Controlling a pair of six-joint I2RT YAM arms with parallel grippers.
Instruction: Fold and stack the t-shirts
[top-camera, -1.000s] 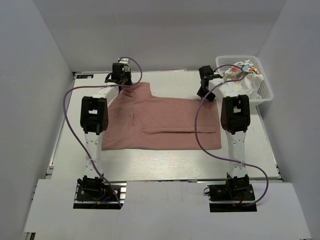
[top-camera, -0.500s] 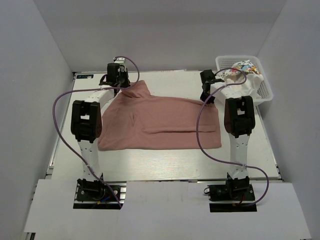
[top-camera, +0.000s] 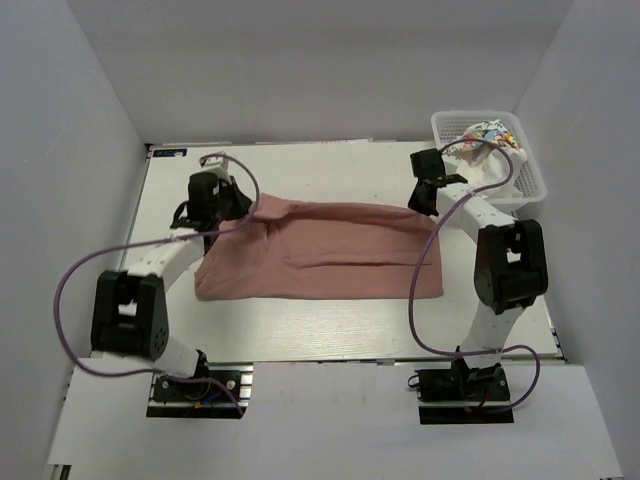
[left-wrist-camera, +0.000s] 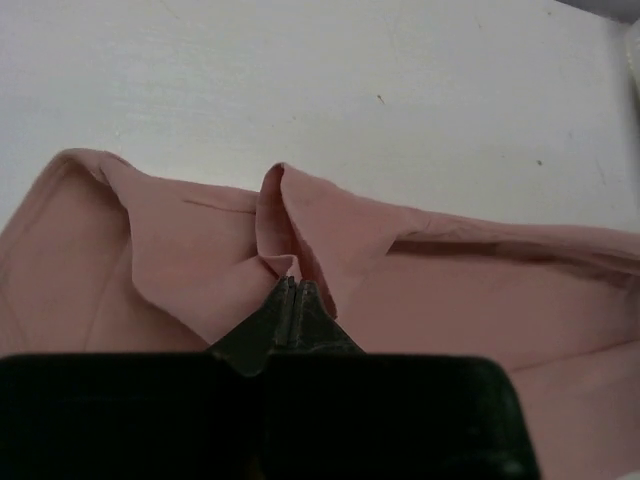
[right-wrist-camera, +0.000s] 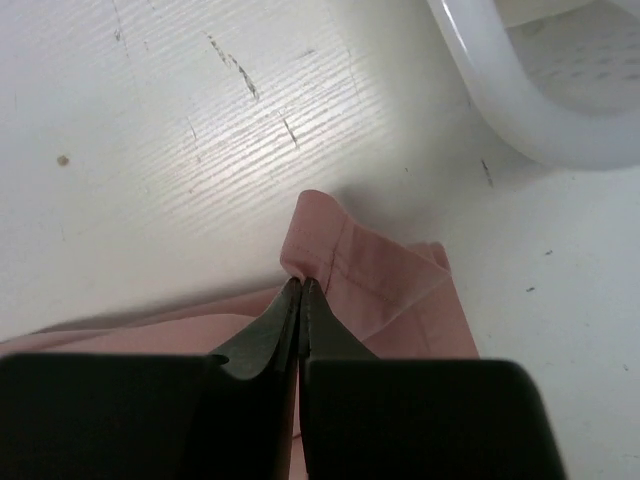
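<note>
The pink t-shirt (top-camera: 320, 250) lay on the desk (top-camera: 330, 325), spread in a wide, flat band between the two arms, with a lengthwise fold line across its middle. Its near edge rested flat on the desk surface.

The left end effector (left-wrist-camera: 292, 288) was closed on the pink t-shirt. Its fingers pinched a raised pleat of cloth at the far left corner of the garment. The cloth around the pinch point was gathered into folds.

The right end effector (right-wrist-camera: 300, 287) was likewise closed on the pink t-shirt. It gripped a hemmed corner at the far right edge, just beside the basket (top-camera: 533, 192).

The basket stood at the far right corner of the desk. It held the other t-shirts (top-camera: 484, 137), showing white cloth and a multicoloured print.
</note>
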